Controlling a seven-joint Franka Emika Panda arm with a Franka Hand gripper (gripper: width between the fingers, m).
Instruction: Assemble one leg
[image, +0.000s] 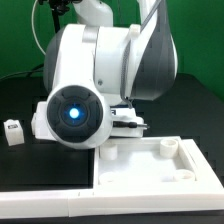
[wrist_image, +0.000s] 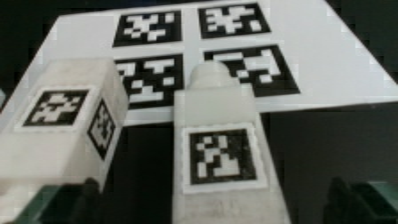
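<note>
In the wrist view two white square-sectioned legs lie side by side on the black table, each with a black-and-white tag. One leg (wrist_image: 221, 150) lies between my gripper's (wrist_image: 214, 206) dark fingers (wrist_image: 68, 205), with a gap on each side. The gripper is open and holds nothing. The other leg (wrist_image: 71, 115) lies just outside one finger. In the exterior view another small white leg (image: 13, 131) lies at the exterior view's left. There the arm's body hides the gripper.
The marker board (wrist_image: 80, 40) with its tags lies just beyond the two legs. The big flat white rimmed tray-like piece (image: 150, 172) lies at the exterior view's lower right. The arm's large white joint (image: 75, 110) fills the middle of that view.
</note>
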